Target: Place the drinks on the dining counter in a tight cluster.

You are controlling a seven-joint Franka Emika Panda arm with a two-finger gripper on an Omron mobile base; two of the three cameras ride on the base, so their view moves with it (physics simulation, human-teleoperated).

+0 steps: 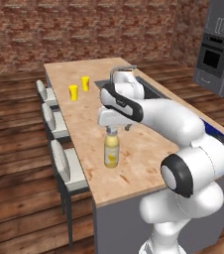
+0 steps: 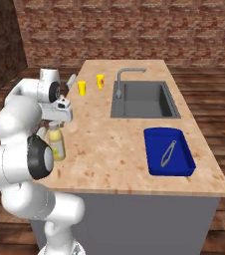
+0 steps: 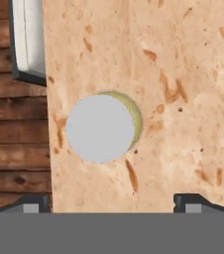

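A stout yellow bottle [image 1: 111,151] with a pale cap stands upright on the light-wood dining counter [image 1: 143,154], near its stool-side edge. My gripper [image 1: 118,129] hangs directly over the bottle's cap, open, with its fingers spread wide and clear of the bottle. From the right base view the same bottle [image 2: 56,143] stands at the left edge of the counter [image 2: 109,144], under my gripper [image 2: 53,124]. The hand view looks straight down on the round pale cap [image 3: 100,128], with the gripper [image 3: 114,203] fingertips far apart on either side.
Two small yellow cups [image 1: 73,92] [image 1: 85,83] stand farther along the counter. A steel sink [image 2: 144,99] with a faucet [image 2: 126,73] lies beyond, and a blue tray [image 2: 154,159] holding tongs sits near the front right. Pale stools [image 1: 67,168] line the left side.
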